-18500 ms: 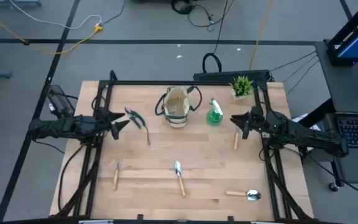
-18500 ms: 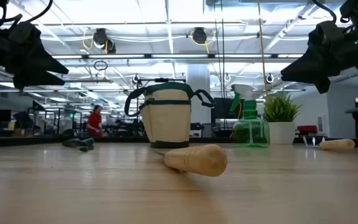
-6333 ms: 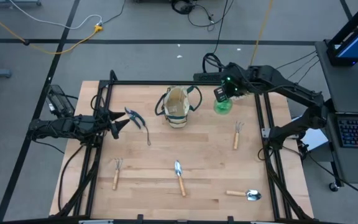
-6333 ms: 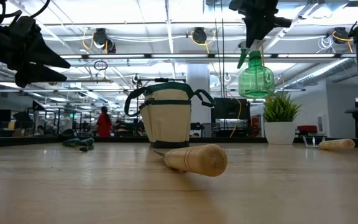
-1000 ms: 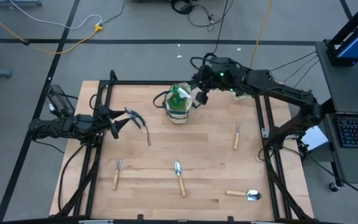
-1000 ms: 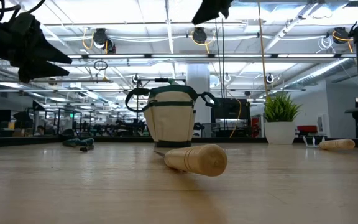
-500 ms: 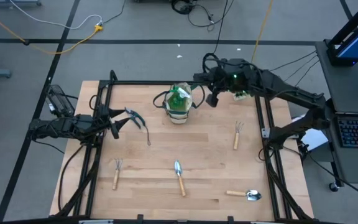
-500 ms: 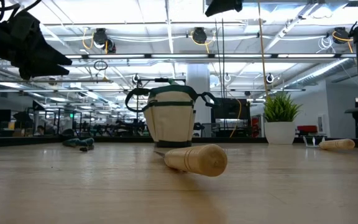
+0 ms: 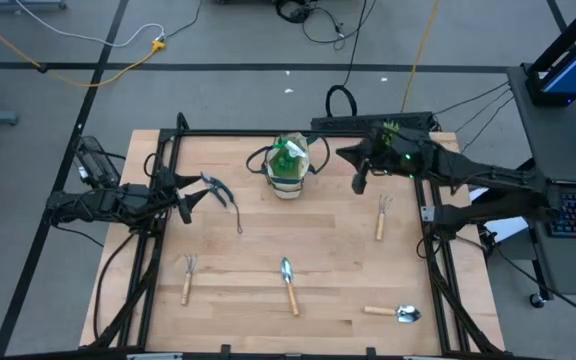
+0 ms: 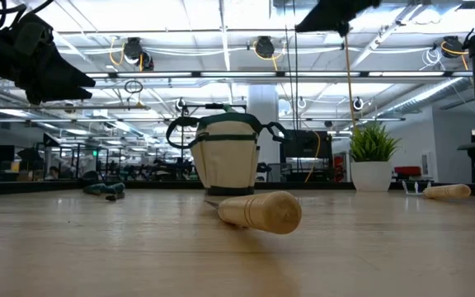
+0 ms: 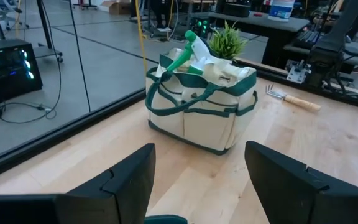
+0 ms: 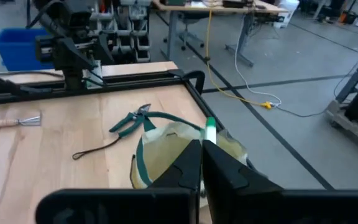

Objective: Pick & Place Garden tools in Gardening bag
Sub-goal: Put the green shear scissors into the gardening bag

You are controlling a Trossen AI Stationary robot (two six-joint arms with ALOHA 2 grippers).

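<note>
one tool, the green spray bottle (image 9: 289,154), sits in the gardening bag (image 9: 286,183) at upper centre, so the empty right hand (image 9: 358,182), fingers together, must next draw back to its rest at the right, while the left hand (image 9: 190,193) waits, fingers apart, at mid left.

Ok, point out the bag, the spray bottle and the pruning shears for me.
bag (image 11: 219,121): left wrist view, on its beige front panel.
spray bottle (image 11: 182,53): left wrist view, on the green trigger head sticking out of the bag.
pruning shears (image 9: 217,190): high view, on the dark handles.

right hand (image 9: 357,183) shut, left hand (image 9: 190,196) open
</note>
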